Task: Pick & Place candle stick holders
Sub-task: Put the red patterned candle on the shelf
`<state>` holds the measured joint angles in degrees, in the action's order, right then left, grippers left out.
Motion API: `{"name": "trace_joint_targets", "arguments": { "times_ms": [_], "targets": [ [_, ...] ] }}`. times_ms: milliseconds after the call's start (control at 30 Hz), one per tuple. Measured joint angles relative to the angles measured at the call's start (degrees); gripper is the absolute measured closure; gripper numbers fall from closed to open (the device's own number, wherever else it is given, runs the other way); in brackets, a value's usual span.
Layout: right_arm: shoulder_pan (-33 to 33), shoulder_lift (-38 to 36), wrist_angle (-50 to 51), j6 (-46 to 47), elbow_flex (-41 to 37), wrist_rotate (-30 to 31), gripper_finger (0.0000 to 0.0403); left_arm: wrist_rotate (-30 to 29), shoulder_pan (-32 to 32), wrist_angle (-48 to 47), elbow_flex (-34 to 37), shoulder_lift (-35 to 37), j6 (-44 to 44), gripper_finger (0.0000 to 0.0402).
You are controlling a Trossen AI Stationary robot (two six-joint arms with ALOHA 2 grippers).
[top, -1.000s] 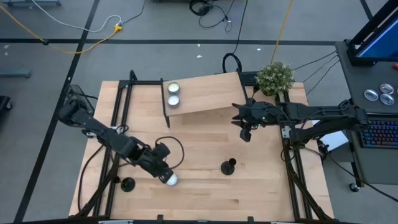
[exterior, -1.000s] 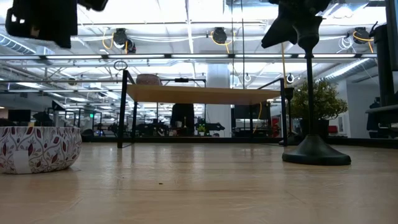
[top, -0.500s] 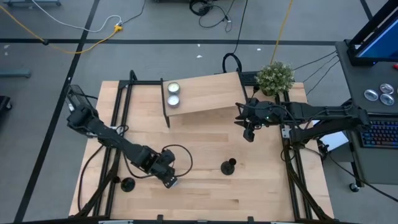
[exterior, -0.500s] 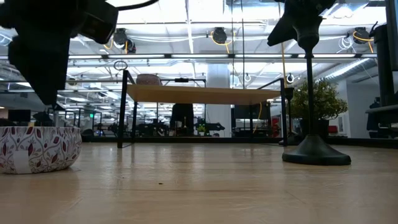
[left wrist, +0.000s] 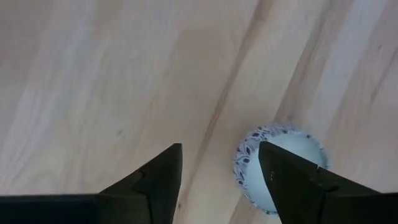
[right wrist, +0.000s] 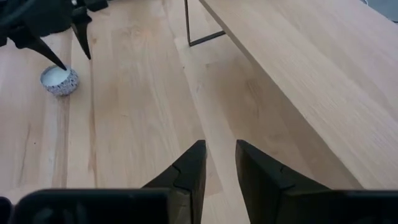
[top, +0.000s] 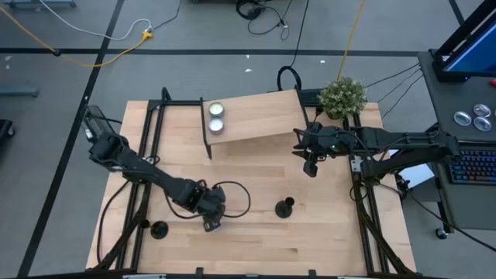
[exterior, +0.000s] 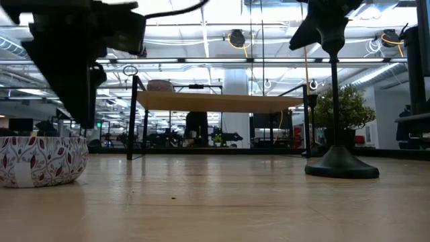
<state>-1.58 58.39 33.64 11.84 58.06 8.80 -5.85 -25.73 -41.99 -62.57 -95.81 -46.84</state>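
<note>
Two matte-black candle stick holders stand upright on their round bases on the wooden table: one (top: 285, 207) near the middle, which also shows in the low view (exterior: 339, 163), and one (top: 159, 229) at the near left. A third stands by the shelf's right end, near the plant. My left gripper (top: 209, 220) is open and points down just above a small patterned candle bowl (left wrist: 280, 177), which stands on the table (exterior: 40, 161). One of its fingers is over the bowl. My right gripper (top: 309, 166) hangs above the table's right part, slightly open and empty (right wrist: 219, 146).
A raised wooden shelf (top: 256, 116) on thin black legs stands at the table's far side with two small round candle tins (top: 216, 116) on its left end. A potted plant (top: 342, 95) stands at the far right corner. Black frame rails run along both table sides.
My left gripper has come down to just above the patterned bowl, its wrist turning as the arm stretched out. The bowl and the holders have stayed where they were.
</note>
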Motion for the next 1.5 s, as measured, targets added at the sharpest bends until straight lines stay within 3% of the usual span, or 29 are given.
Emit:
{"name": "trace_joint_targets", "arguments": {
  "times_ms": [633,767,1033,1500],
  "targets": [
    [0.0,0.02,2.89,-1.01,0.0,0.07,0.032,6.36,2.23,4.73,-0.13,-6.1,15.27,0.019],
    [0.0,0.02,3.07,-0.72,0.0,0.09,0.0323,8.68,3.26,5.84,-0.12,-6.25,15.87,0.0228],
    [0.0,0.02,3.09,-0.59,0.0,0.11,0.0325,8.86,3.66,6.3,0.11,-6.53,17.85,0.0387],
    [0.0,0.02,3.06,-0.11,0.0,0.13,0.0326,13.04,4.01,7.78,0.09,-6.49,15.66,0.0399]
  ]
}}
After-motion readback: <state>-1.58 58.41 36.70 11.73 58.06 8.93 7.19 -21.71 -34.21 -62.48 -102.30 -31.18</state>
